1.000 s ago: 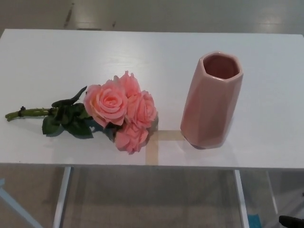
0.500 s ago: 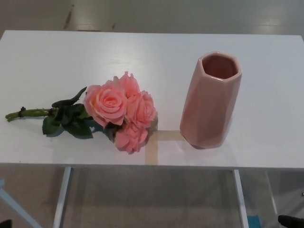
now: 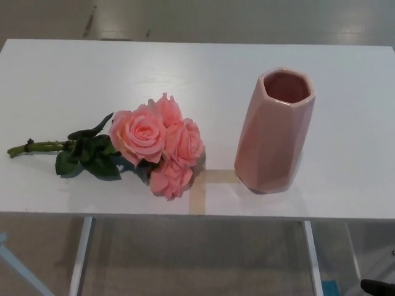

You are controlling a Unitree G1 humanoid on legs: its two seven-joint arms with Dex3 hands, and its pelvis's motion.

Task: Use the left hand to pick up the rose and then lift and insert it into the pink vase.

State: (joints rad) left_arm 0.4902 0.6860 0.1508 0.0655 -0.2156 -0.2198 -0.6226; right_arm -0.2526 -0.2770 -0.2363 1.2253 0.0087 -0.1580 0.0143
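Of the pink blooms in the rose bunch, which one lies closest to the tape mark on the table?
The lowest bloom, at the bunch's front edge, nearly reaches the tan tape cross. The big open bloom and the others lie farther back and left.

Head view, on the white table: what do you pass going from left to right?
Green stem end → dark leaves → pink rose blooms → tan tape cross → upright pink vase. No robot hand is in view.
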